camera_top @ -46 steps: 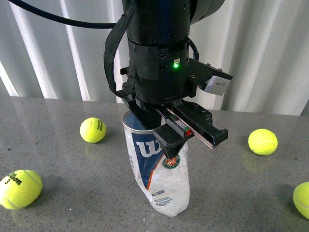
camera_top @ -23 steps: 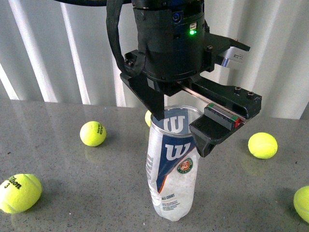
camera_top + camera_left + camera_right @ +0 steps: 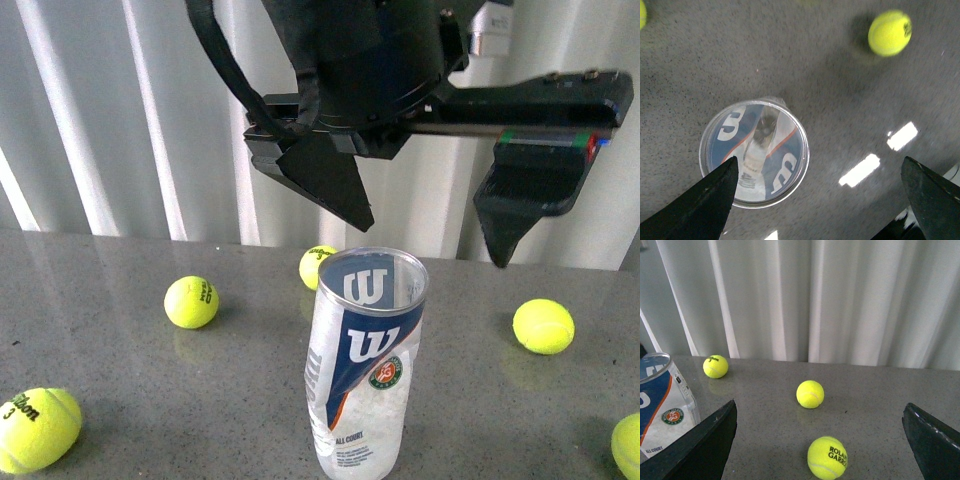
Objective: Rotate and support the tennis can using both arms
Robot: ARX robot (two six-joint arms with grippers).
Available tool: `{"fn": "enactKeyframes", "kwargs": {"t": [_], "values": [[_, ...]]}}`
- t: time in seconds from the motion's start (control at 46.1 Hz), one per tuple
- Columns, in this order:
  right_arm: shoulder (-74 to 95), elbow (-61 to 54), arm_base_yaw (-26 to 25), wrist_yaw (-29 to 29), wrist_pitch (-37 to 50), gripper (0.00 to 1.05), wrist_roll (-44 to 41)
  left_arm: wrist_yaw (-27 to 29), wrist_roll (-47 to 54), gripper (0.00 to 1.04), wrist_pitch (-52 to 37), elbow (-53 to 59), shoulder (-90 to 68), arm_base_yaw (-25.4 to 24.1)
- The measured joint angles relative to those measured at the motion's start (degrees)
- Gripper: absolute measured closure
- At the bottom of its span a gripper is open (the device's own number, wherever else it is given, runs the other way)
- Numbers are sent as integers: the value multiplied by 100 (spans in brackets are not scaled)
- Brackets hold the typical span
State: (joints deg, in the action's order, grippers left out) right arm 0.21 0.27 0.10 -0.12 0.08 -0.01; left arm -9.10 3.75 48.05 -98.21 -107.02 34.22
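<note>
A clear plastic Wilson tennis can (image 3: 365, 365) stands upright on a speckled grey stone worktop (image 3: 120, 350), pleated white curtains (image 3: 120, 120) behind. Above it, the black left hand (image 3: 430, 225) gapes wide; the right hand (image 3: 820, 450) is likewise spread.

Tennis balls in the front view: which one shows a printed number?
The tennis ball at the near left edge of the table; it shows a black "3" under its logo. The other balls show no number.

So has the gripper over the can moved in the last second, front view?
Yes. The left gripper has risen: a second ago its fingers straddled the tennis can, now both tips hang open above the rim, against the curtain.
</note>
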Motion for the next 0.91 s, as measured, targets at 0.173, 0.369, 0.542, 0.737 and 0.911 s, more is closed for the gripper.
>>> {"fn": "enactKeyframes", "kwargs": {"t": [0.173, 0.369, 0.542, 0.737, 0.911], "values": [[0, 0, 0, 2, 0, 7, 0, 516, -1502, 7, -1499, 1121, 789, -144], [0, 0, 0, 0, 0, 7, 0, 1552, -1904, 13, -2774, 1899, 1097, -184], [0, 0, 0, 15, 0, 7, 0, 3521, -658, 49, -8091, 5156, 2524, -610], [0, 0, -2, -2, 0, 7, 0, 3115, -503, 81, -9007, 6808, 3550, -1333], [0, 0, 0, 4, 0, 7, 0, 2391, -422, 101, -9158, 7899, 4367, -1825]]}}
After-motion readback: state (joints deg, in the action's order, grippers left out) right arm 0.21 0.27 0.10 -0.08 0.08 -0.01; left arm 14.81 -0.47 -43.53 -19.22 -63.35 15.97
